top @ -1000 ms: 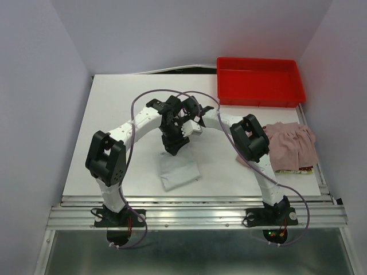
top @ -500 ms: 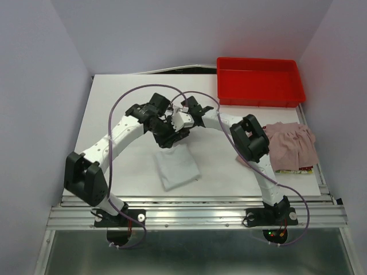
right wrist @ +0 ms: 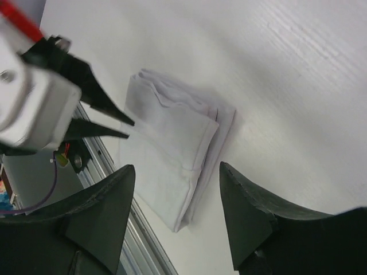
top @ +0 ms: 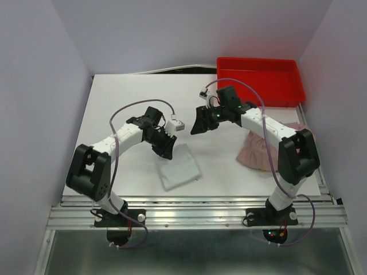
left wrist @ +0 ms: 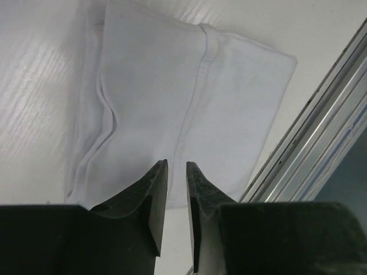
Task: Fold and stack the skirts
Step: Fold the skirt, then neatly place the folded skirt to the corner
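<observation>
The pale grey-white skirt lies folded in a small rectangle near the table's front edge. It also shows in the left wrist view and the right wrist view. My left gripper hovers at its far left corner; its jaws are all but shut, with a thin gap and nothing in it. My right gripper is partly open and empty, above the table behind the folded skirt. The dusty pink skirt lies at the right, partly hidden under my right arm.
A red plastic tray stands at the back right corner. The metal rail of the table's front edge runs just in front of the folded skirt. Grey walls close in on the left, back and right.
Only the right gripper has left the folded white skirt. The left one stayed over its far left corner. The right arm swung right and back, now lying over the pink skirt.
</observation>
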